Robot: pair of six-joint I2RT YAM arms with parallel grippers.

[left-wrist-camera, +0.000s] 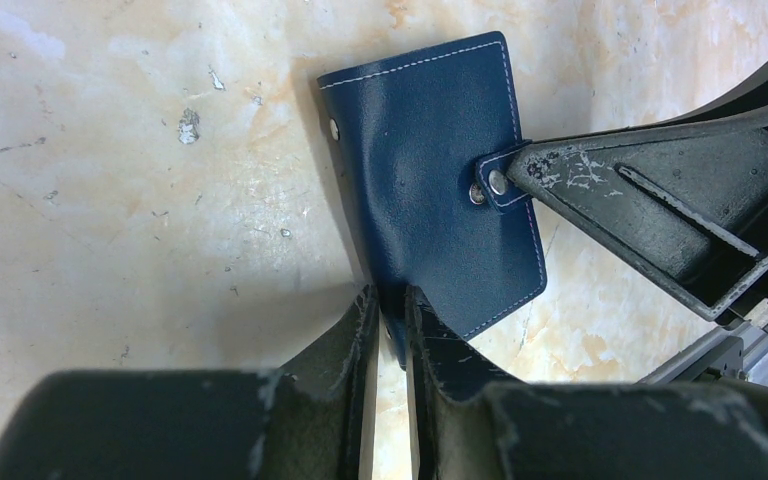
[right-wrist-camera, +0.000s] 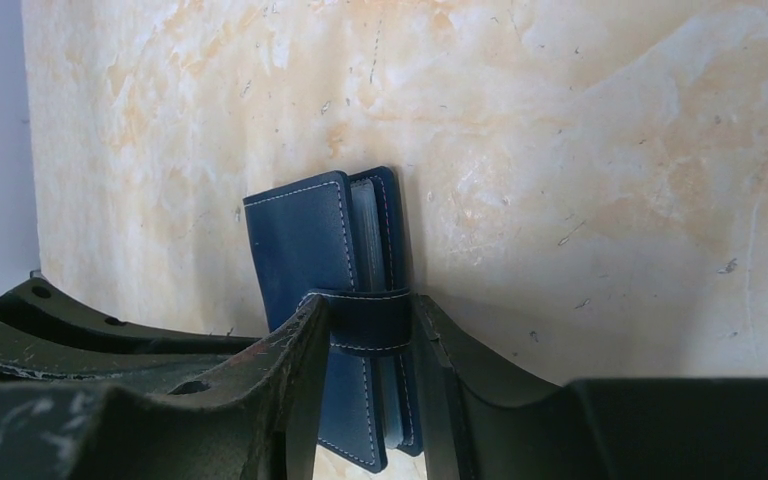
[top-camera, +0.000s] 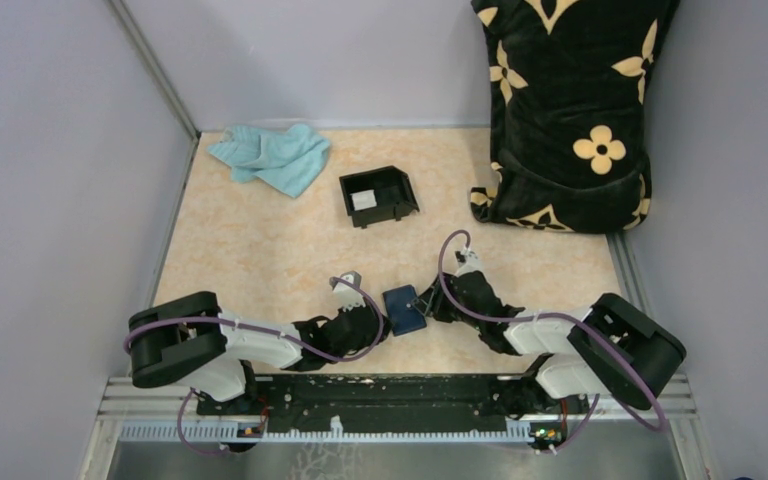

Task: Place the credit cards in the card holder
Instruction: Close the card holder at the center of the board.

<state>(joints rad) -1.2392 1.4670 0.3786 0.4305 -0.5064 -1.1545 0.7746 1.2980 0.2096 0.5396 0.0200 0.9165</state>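
your left gripper (left-wrist-camera: 390,312) narrowly pinches an edge of the wallet (left-wrist-camera: 430,180), your right gripper (right-wrist-camera: 370,322) straddles it at the tab (left-wrist-camera: 497,182), and it sits between them at the table's (top-camera: 260,250) near middle.

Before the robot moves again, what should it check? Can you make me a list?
1. Left jaws pinching the wallet by its edge: ok.
2. Right jaws either side of the tab: ok.
3. Right jaws squeezing tight enough: cannot tell.
4. Wallet open for cards: not ok. The tab is wrapped round its edge and it looks closed.
5. A card to pick up: ok. One white card lies in the black box.
6. Any other cards: cannot tell, none show.
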